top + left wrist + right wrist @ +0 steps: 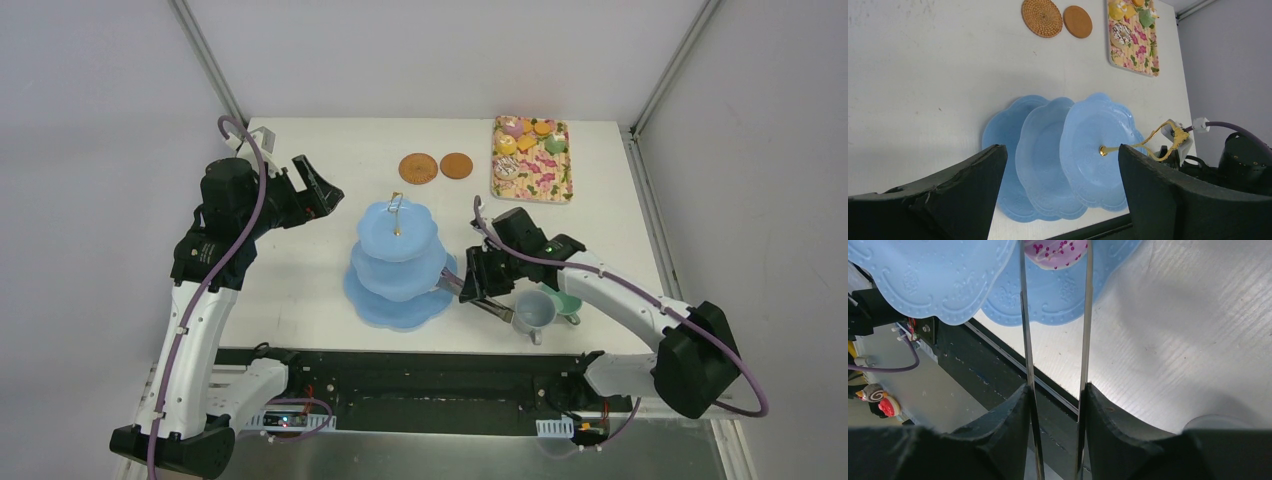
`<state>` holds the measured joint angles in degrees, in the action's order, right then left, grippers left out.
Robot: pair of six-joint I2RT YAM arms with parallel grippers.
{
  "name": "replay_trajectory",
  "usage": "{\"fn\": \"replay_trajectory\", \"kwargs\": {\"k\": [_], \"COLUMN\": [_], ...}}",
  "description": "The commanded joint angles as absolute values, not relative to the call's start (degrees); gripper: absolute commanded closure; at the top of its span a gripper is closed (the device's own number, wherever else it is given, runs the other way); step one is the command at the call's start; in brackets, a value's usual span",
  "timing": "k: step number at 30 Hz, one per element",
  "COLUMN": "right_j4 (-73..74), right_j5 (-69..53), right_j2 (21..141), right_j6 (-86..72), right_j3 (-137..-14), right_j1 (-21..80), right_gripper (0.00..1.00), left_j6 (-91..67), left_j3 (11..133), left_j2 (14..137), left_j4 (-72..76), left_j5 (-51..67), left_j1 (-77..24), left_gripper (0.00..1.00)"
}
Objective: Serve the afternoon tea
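My right claw (1055,395), clamped on the metal tongs (1024,315) so their tips pinched a pink donut (1055,252), held it over a lower tier of the stand (398,262) for serving; my left claw (318,190) gaped empty beside the stand.

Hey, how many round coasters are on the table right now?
2. The larger woven coaster and the smaller plain coaster lie side by side at the far side of the table, just left of the floral tray. Nothing appears to hide another.

Light-blue three-tier scalloped stand (380,242): no readable text.
Floral rectangular tray (538,186): no readable text.
Elsewhere: nothing legible.
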<state>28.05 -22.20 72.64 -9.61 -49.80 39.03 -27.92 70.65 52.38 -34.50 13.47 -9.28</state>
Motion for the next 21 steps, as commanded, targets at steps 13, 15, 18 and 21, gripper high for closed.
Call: {"fn": "replay_trajectory", "kwargs": {"k": [13,15,18,21], "right_j4": [26.98,27.66,29.08,32.91], "right_j5": [-18.99,-18.48,-16.17,-13.32], "right_j2": [71.14,70.79,69.82,68.3], "right_j6": [-9.46,-9.49,-9.89,-9.84], "right_j3": [-50.41,-50.91,-51.53,-52.21], "right_j1": [40.23,40.25,40.26,40.29], "right_gripper": [0.42,0.42,0.44,0.46], "left_j6": [-28.91,-29.0,-29.0,-28.94], "left_j3": [71.12,71.03,70.77,70.71], "left_j2": [53.23,53.42,53.57,53.6], "left_j4": [-31.61,-31.39,-31.05,-30.94], "left_j5": [14.47,14.68,14.76,14.66], "left_j1": [-8.96,-8.96,-8.92,-8.94], "left_gripper": [0.15,0.15,0.15,0.15]}}
